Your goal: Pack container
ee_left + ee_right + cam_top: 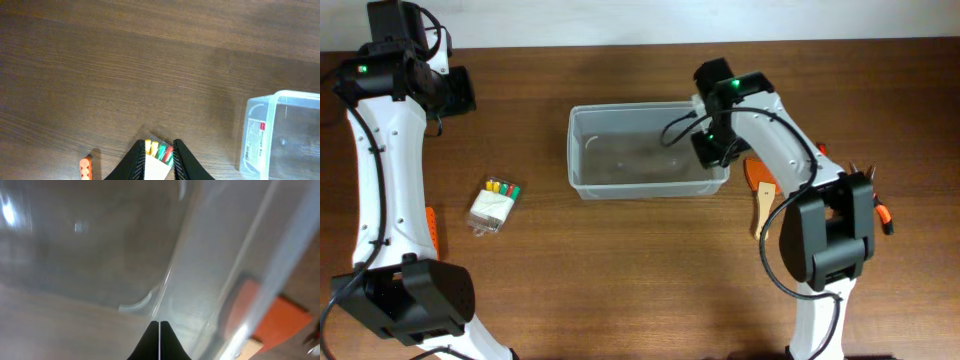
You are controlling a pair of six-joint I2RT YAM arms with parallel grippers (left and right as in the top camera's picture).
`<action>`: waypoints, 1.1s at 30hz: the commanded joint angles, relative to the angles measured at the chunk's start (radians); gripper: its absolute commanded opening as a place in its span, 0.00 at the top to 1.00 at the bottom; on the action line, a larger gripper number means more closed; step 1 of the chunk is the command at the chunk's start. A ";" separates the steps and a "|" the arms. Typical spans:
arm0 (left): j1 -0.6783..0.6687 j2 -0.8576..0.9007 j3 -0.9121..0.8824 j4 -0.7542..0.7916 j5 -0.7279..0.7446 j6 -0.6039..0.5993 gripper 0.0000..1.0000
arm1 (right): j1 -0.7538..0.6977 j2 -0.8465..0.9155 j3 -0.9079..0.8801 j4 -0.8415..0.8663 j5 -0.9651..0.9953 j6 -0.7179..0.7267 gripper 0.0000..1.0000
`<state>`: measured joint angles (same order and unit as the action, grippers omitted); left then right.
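- Since the container (pixel 640 187) is looking like thin clear plastic with nothing showing inside, I am judging it light, slightly flexible and slippery (likelier to slide on the desk (pixel 620 280) than to resist a push).
- It is sitting upright near the desk's middle, mouth facing up, its long axis running side to side in the overhead view.
- I am favouring the rim or a short end wall as the place to pinch.
- The right claw (pixel 159 325) is hanging at the container's right end, fingers pressed together, nothing visibly between them.
- The left claw (pixel 159 145) is hovering well apart from the container, fingers slightly parted and gripping nothing.
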<state>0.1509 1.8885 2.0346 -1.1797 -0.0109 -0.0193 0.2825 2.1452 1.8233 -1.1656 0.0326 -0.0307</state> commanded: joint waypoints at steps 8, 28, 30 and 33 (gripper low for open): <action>-0.002 -0.019 0.014 0.020 0.014 0.005 0.73 | 0.028 0.008 0.439 -0.106 -0.036 -0.092 0.88; -0.103 -0.019 0.013 0.017 -0.039 0.073 0.73 | -0.186 0.021 0.573 -0.330 -0.003 0.099 0.96; -0.103 -0.019 0.013 0.017 -0.039 0.073 0.72 | -0.189 0.021 0.484 -0.288 -0.004 0.092 0.96; -0.103 -0.019 0.013 0.017 -0.039 0.073 0.72 | -0.189 0.021 0.352 -0.216 -0.052 0.060 0.96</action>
<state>0.0433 1.8885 2.0346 -1.1625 -0.0357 0.0380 0.0978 2.1498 2.2799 -1.4181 0.0357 0.0517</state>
